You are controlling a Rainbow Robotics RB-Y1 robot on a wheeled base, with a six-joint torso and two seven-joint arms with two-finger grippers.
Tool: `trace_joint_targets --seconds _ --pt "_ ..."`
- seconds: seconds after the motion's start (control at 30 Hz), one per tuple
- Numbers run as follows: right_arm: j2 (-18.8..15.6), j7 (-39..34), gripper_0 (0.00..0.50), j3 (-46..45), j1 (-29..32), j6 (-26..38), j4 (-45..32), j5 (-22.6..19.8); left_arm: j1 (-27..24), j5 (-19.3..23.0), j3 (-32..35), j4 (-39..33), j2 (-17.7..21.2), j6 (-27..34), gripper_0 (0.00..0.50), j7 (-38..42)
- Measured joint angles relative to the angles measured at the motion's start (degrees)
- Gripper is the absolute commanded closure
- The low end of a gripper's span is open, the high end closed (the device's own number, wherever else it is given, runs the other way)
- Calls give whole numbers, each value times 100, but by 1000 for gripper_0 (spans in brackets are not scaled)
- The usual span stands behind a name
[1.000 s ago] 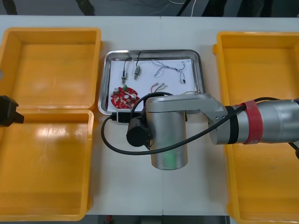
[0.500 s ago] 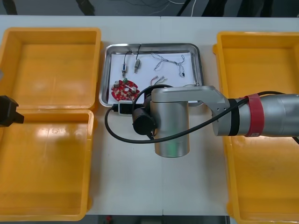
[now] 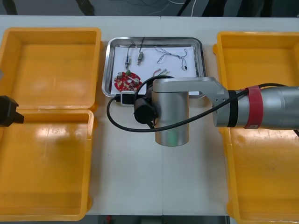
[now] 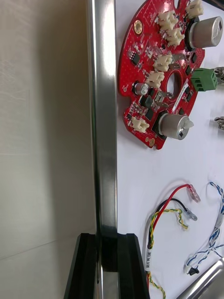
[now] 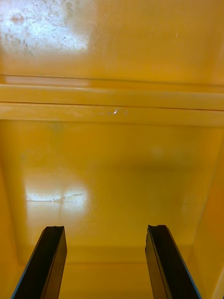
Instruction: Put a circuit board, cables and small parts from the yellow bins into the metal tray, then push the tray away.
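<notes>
The metal tray (image 3: 108,65), white inside, lies at the far middle of the table. In it are a round red circuit board (image 3: 127,80), two small metal parts (image 3: 127,59), a blue and white cable (image 3: 173,57) and a red and yellow cable (image 3: 160,72). My right arm (image 3: 170,112) reaches over the tray's near edge. In the right wrist view my right gripper (image 4: 108,261) is shut on the tray's rim (image 4: 103,117), with the circuit board (image 4: 158,70) and red and yellow cable (image 4: 163,215) just beyond. My left gripper (image 5: 105,261) hangs open over a yellow bin.
Two yellow bins (image 3: 51,65) (image 3: 44,163) stand at the left and two (image 3: 257,60) (image 3: 266,177) at the right, with nothing inside them. The left arm (image 3: 9,111) sits parked at the left edge. Bare table lies in front of the tray.
The tray has slid away from me and slightly to the right, with my right arm following it. The left arm has not moved.
</notes>
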Motion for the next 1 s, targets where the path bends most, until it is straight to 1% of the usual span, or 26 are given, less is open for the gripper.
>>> trace_joint_targets --seconds 1.0 --pt "-51 0 500 0 -243 -716 519 9 0 0 0 0 0 0 0 -1"
